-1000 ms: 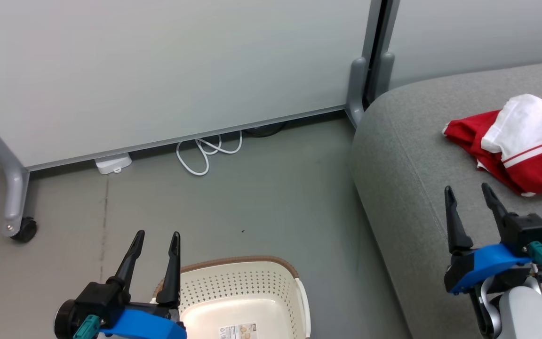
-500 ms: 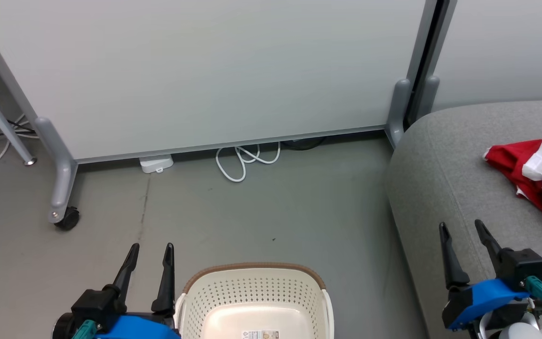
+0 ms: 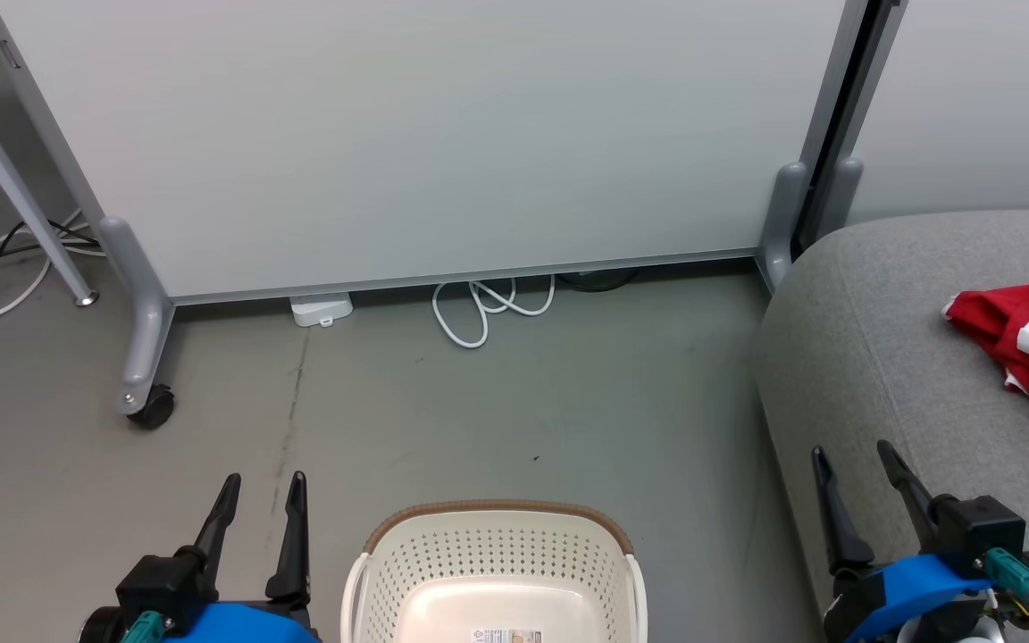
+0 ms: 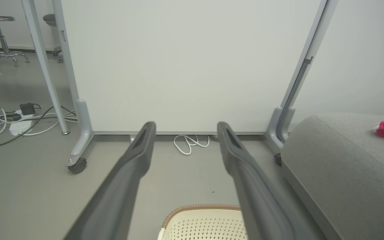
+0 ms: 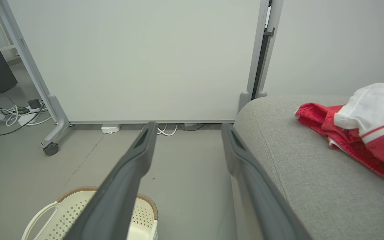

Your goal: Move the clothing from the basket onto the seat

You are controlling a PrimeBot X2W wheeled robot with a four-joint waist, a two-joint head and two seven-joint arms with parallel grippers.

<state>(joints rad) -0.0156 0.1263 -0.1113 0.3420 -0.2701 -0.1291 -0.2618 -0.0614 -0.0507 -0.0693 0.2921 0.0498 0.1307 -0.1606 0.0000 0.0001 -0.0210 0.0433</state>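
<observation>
While both my arms are low in front of me, my left pincer (image 3: 264, 482) stands with its two fingers apart and nothing between them. In the head view it is a little to the left of the basket (image 3: 497, 511). My right pincer (image 3: 850, 449) is also apart and empty, and its fingers rise in front of the near rounded edge of the seat (image 3: 872, 357).

The basket stands on the grey floor (image 3: 568, 402) between my two pincers. On the part of its bottom that I can see there is a paper label (image 3: 504, 636) and no cloth. The near part is cut off by the picture edge, so I cannot tell if something remains there.

The clothing (image 3: 1006, 344) lies on the seat, to the right and well apart from my right pincer. It is a crumpled heap of red cloth with a white panel and a white stripe. I cannot tell if the heap is one garment or two.

I judge this cloth to be light, soft and limp, not fragile and not slippery. It will hang and trail when I lift it. The best place to hold is a raised fold in the middle, where several layers come between the fingers. A single edge would let the rest drag.

Behind everything stands a white partition (image 3: 434, 134) with a white cable (image 3: 479, 313) under it.
</observation>
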